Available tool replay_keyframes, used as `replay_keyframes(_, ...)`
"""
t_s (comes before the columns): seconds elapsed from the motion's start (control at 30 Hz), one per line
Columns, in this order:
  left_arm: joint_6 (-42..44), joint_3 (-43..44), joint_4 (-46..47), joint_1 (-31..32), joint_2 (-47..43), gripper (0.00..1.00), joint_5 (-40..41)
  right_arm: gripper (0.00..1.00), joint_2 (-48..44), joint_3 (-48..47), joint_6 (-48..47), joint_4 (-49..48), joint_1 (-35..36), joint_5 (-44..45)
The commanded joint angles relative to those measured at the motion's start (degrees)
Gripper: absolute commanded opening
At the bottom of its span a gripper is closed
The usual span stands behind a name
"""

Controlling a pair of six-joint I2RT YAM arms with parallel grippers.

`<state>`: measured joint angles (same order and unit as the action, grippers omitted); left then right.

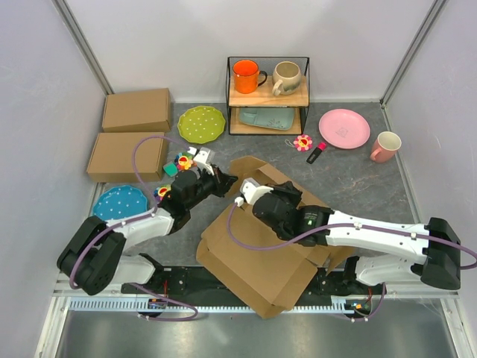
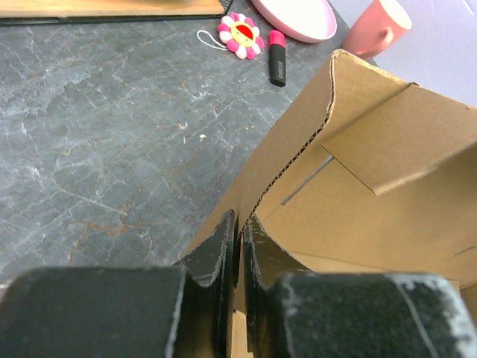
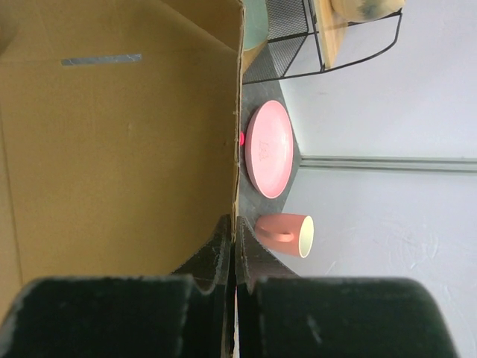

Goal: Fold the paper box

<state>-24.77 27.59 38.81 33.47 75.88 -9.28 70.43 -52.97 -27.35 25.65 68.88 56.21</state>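
Box: brown corrugated cardboard paper box (image 1: 257,257), half-formed on the worktop (image 1: 358,186).
Left tool (image 2: 238,246): pinches a raised wall edge.
Right tool (image 3: 235,253): pinches another edge.
Handling: likely light and stiff; you grip near creases.

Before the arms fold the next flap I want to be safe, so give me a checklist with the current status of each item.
1. Left gripper shut on the paper box, on its raised wall: ok.
2. Right gripper shut on a box panel edge: ok.
3. Slit in the wall unobstructed: ok.
4. Pink highlighter and flower charm apart from the box: ok.
5. Box wholly on the table: not ok, its near corner overhangs the front edge.
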Motion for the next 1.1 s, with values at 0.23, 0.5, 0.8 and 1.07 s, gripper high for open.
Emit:
replay_keyframes(0.23, -9.0, -9.9, 12.7, 4.3, -6.7, 0.08, 4.8, 0.0, 3.5, 3.7, -2.8, -10.3, 4.2, 13.2)
replay_keyframes(0.5, -11.7, -10.0, 12.8, 8.7, -6.8, 0.08, 7.7, 0.0, 4.9, 9.7, -7.8, -25.0, 6.4, 22.1)
replay_keyframes(0.8, -6.3, -2.5, -0.5, 9.0, -9.6, 0.08, 10.8, 0.0, 4.4, 10.1, -7.6, -26.3, 9.7, 23.2)
replay_keyframes(1.07, -4.8, 4.3, -9.4, 8.7, -8.3, 0.07, 9.5, 0.0, 4.4, 9.3, -5.3, -22.5, 10.4, 22.5)
